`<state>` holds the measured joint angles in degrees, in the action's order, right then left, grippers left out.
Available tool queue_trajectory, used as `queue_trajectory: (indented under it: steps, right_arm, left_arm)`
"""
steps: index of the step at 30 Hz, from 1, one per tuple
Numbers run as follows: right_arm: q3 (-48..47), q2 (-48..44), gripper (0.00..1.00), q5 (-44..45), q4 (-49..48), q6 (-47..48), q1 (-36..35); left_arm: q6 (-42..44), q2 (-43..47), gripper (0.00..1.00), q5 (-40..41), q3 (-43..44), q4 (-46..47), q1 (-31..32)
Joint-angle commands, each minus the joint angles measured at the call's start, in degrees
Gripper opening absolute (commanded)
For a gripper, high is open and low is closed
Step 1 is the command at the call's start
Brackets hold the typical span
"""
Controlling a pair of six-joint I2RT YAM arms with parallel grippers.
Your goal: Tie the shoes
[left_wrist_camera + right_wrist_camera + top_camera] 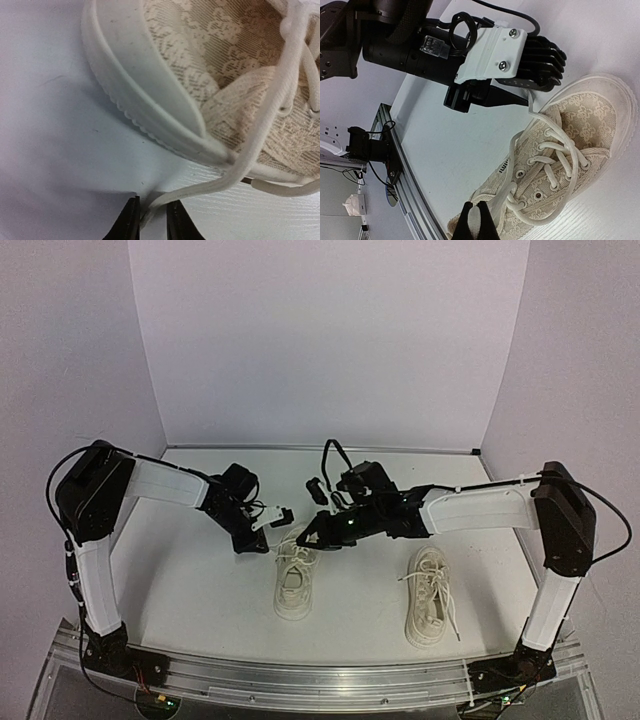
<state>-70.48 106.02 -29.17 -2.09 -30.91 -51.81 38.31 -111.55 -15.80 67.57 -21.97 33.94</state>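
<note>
The shoe being worked on is a cream sneaker with a lace-pattern fabric and a thick pale sole. It lies about the middle of the worktop, a little toward the near edge, with its toe toward the far edge. The left gripper is low at the toe side of this shoe. Its two black fingers stand close together with one white lace strand running between them, and they appear to pinch it. In the right wrist view this strand bends in a wide loop over the shoe from the upper eyelets to the fingertips. The right gripper is over the toe side of the same shoe. Its fingers are closed, and a bit of white, which seems to be the other lace strand, sits between them. The second sneaker lies apart, nearer the right edge of the worktop, with its loose laces lying over it and beside it.
</note>
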Motion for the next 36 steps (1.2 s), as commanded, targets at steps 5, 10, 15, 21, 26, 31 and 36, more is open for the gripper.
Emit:
queue_trajectory:
  steps: [5, 10, 15, 21, 26, 31, 36]
  right_arm:
    - [-0.56, -0.06, 0.00, 0.85, -0.70, 0.51, -0.22]
    - [-0.53, 0.72, 0.00, 1.56, -0.87, 0.50, -0.22]
    - [-0.97, 1.40, 0.00, 2.32, -1.08, 0.38, -0.16]
    - [-1.24, 1.66, 0.00, 2.98, -1.26, 0.40, 0.02]
    - [-1.30, 1.53, 0.00, 3.35, -1.36, 0.25, 0.16]
    - [-1.15, 1.54, 0.00, 3.50, -1.34, 0.24, 0.64]
    - [-1.47, 1.91, 0.00, 3.43, -1.36, 0.39, 1.11]
  left_arm:
    - [-4.92, 7.41, 0.00, 0.38, -4.43, 3.01, -0.43]
    - [-16.45, 20.42, 0.00, 1.70, -10.39, 10.30, 0.74]
    - [-28.61, 30.89, 0.00, 7.11, -10.92, 6.14, 4.49]
    - [-40.34, 42.36, 0.00, 17.69, -11.82, -3.94, 11.30]
    - [-48.97, 49.51, 0.00, 19.26, -12.14, -14.68, 12.51]
    - [-53.11, 49.76, 0.00, 17.54, -12.88, -24.08, 15.28]
    - [-50.88, 47.93, 0.00, 14.26, -15.22, -20.19, 27.74]
